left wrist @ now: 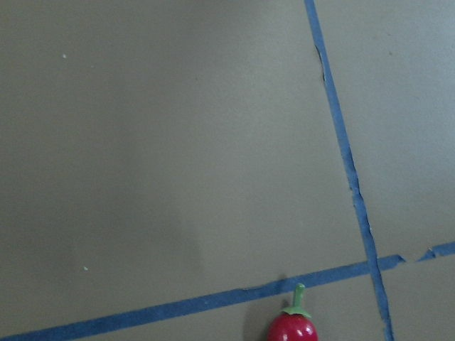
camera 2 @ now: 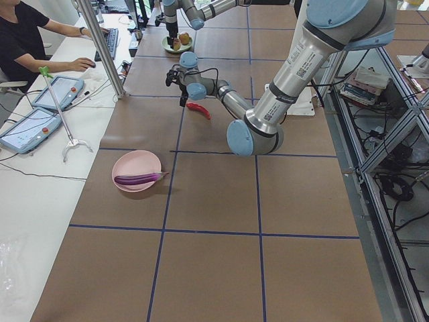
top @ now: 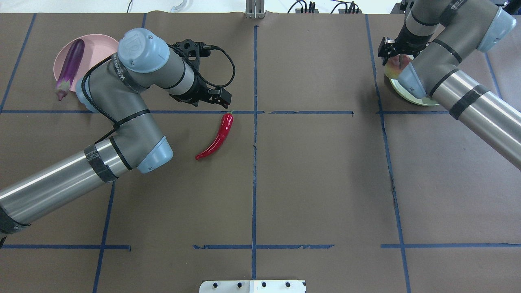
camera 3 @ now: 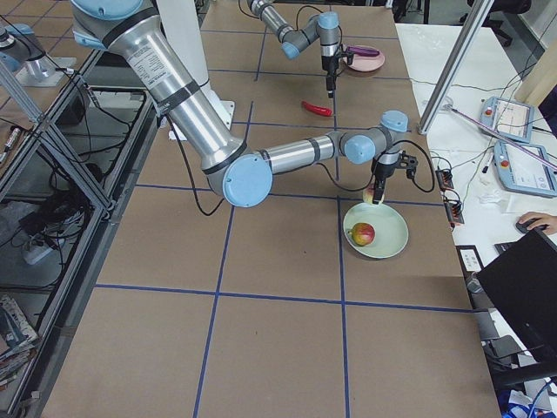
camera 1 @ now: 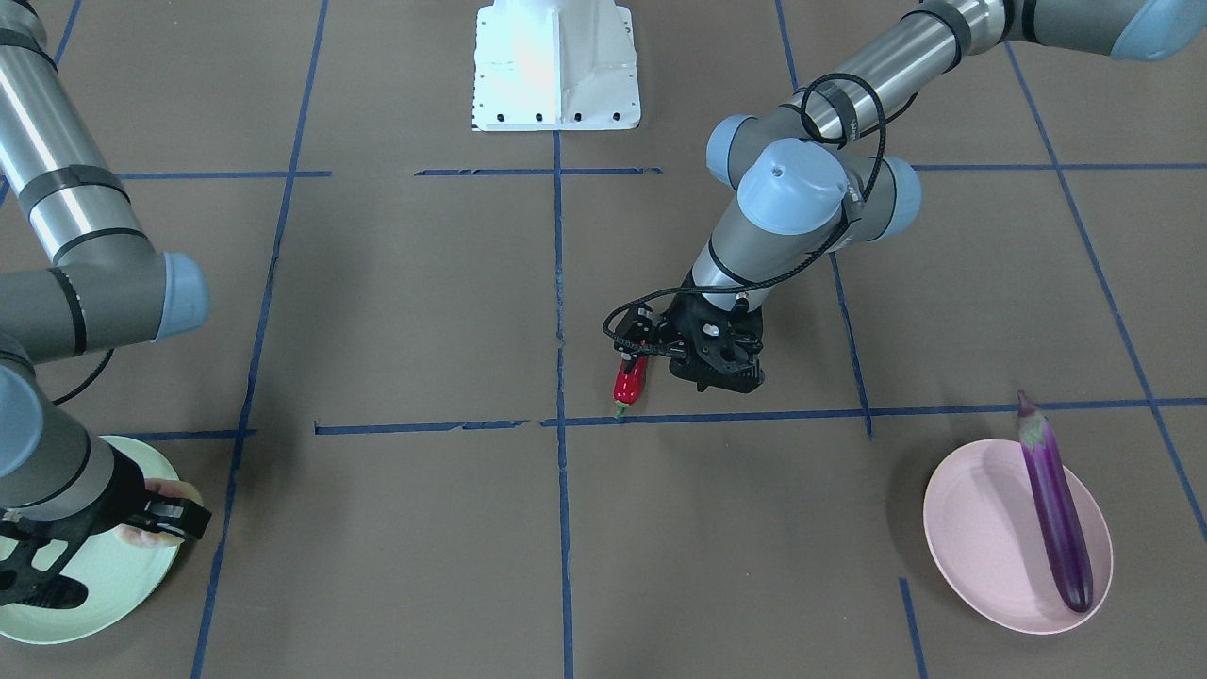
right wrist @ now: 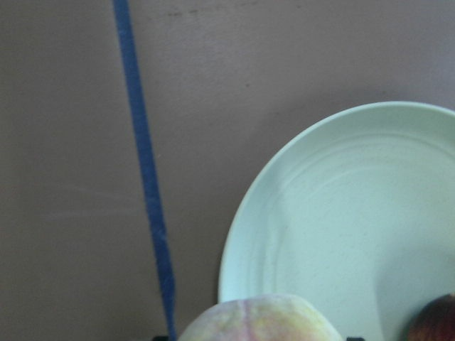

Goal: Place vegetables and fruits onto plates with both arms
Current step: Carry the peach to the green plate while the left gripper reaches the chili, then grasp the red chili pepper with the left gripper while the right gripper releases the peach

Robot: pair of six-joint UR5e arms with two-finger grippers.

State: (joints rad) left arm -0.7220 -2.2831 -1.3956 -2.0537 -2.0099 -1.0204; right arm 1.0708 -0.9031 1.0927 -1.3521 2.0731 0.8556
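The red chili pepper [top: 216, 137] lies on the brown table near the middle. My left gripper [top: 215, 97] hovers just beyond its stem end and looks open and empty; the left wrist view shows only the pepper's stem end [left wrist: 292, 328]. The purple eggplant [camera 1: 1054, 509] lies on the pale pink plate [camera 1: 981, 538], its cap over the rim. My right gripper [camera 1: 162, 514] is shut on the peach [right wrist: 256, 323] and holds it over the rim of the pale green plate [right wrist: 355, 227]. The apple [camera 3: 362, 233] sits on that plate.
The white base block [camera 1: 556, 66] stands at the table's robot side. Blue tape lines cross the brown table. An operator [camera 2: 27, 40] sits at a side desk with tablets [camera 2: 27, 127] beyond the plates' edge of the table.
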